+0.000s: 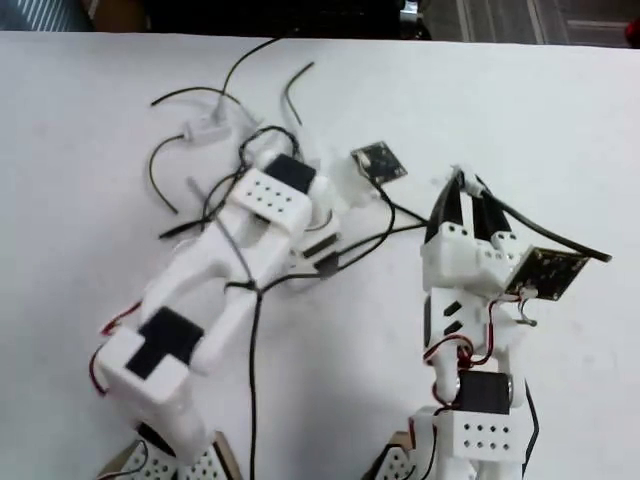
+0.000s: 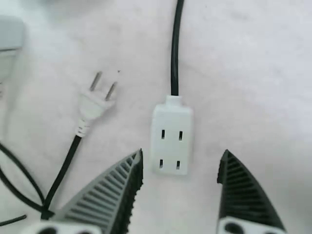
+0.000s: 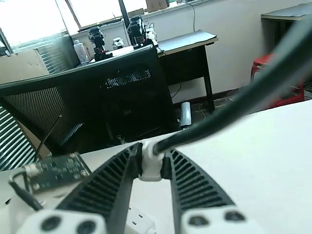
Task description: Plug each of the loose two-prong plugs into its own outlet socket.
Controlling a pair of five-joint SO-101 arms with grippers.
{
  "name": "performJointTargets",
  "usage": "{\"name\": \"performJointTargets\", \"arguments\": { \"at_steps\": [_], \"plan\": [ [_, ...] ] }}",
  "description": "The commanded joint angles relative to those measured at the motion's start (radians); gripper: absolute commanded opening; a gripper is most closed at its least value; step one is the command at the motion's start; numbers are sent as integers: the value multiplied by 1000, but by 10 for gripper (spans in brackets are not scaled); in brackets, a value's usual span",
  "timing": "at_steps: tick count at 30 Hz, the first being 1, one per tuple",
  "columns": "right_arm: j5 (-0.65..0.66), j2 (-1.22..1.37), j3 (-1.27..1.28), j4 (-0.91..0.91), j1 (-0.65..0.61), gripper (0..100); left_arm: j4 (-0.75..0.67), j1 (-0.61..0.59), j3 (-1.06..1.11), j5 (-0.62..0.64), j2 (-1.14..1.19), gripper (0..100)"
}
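Starting with the loose plug [image 2: 95,102]: it's lying flat on the white table [image 1: 520,110], both prongs bare and pointing away from the left gripper [image 2: 182,157], with its black cord trailing back past one finger. Just beside it, not touching, sits the white outlet block [image 2: 170,141], face up, so both pairs of slots are showing. Its own black cord [image 2: 174,44] runs straight out of the far end. The left gripper is spread wide, and the near end of the block lines up in the gap between the two ribbed fingers [image 2: 122,190]. They don't seem to be touching it, and I can't tell how high they are above the table

The second plug [image 3: 151,165] is off the table. The right gripper [image 3: 153,151] is clamped snug on its white body, and the thick dark cable [image 3: 234,105] shoots out between the fingertips and away to one side. From the high cam that arm is on the right side of the table, with its fingers pointing toward the far edge

Other stuff: a bare circuit board [image 3: 53,170] next to the right gripper, a small white connector [image 1: 205,128] in a tangle of thin black wires near the far left, and a black mesh chair [image 3: 112,102] and a desk [image 3: 187,41] behind the table
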Motion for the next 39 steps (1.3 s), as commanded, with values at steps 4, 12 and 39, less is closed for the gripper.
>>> {"name": "performJointTargets", "arguments": {
  "at_steps": [4,12,39],
  "plan": [
    [18,-15,-107,177,-50,17,80,-62,15,14,-213,241],
    [135,-5,-152,286,-237,17,32,-157,252,43,-510,177],
    [258,725,-453,440,-677,17,-471,-608,1218,181,-1303,179]
  ]
}}
